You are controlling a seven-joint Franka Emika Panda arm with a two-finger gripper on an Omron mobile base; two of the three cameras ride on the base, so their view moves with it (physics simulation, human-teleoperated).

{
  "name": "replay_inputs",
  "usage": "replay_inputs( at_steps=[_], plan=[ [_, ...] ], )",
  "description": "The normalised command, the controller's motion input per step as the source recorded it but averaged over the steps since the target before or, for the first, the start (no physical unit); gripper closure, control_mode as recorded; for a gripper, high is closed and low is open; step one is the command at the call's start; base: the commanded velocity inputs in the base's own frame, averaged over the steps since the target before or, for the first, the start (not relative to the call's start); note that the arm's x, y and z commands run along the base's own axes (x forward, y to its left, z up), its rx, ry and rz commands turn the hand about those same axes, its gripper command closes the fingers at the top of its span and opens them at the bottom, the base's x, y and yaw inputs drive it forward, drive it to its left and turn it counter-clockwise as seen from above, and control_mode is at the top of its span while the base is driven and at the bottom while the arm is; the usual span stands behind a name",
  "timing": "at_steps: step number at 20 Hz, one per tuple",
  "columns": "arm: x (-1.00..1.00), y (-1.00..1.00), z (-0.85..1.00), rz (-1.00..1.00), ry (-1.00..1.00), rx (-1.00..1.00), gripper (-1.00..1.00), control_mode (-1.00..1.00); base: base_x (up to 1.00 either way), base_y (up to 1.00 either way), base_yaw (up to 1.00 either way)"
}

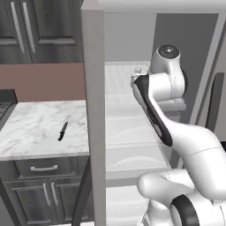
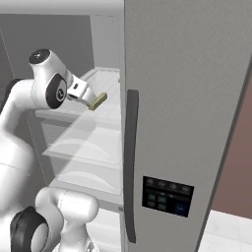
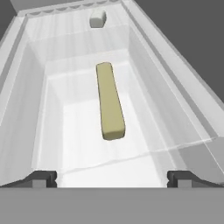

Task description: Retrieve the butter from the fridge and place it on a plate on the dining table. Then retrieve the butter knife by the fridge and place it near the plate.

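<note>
The fridge (image 1: 93, 110) stands open, and my arm reaches onto an upper glass shelf (image 2: 110, 114). The butter (image 3: 109, 101), a pale yellow-green stick, lies lengthwise on that shelf just ahead of my gripper (image 3: 112, 179). The gripper is open, its fingertips (image 3: 41, 178) wide apart and short of the stick, with nothing between them. From the right base the butter (image 2: 97, 101) shows just beyond the gripper (image 2: 84, 96). The butter knife (image 1: 62, 131), slim and black, lies on the marble counter (image 1: 35, 128) left of the fridge. The plate and the dining table are out of view.
A small white block (image 3: 97, 19) sits at the back of the shelf. The shelf's side walls (image 3: 148, 87) stand well clear of the butter. The closed fridge door (image 2: 187, 98) with its dark handle (image 2: 131, 162) and dispenser panel (image 2: 166, 196) stands to the right. Dark cabinets (image 1: 39, 26) hang above the counter.
</note>
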Motion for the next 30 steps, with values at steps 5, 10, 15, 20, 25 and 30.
replay_inputs(
  at_steps=[5, 10, 15, 20, 25, 30],
  plan=[
    [0.46, -0.24, -0.19, 0.00, -0.02, 0.00, -1.00, -1.00, 0.00, 0.00, 0.00],
    [0.58, 0.03, 0.00, 0.00, 0.01, 0.00, -1.00, -1.00, 0.00, 0.00, 0.00],
    [0.45, 0.02, -0.01, 0.00, 0.07, 0.00, -1.00, -1.00, 0.00, 0.00, 0.00],
    [0.05, -0.04, -0.18, 0.00, 0.03, 0.00, -1.00, -1.00, 0.00, 0.00, 0.00],
    [0.00, -0.11, -0.30, 0.00, 0.00, 0.00, -1.00, -1.00, 0.00, 0.00, 0.00],
    [0.01, -0.03, -0.24, 0.00, 0.02, 0.00, -1.00, -1.00, 0.00, 0.00, 0.00]
  ],
)
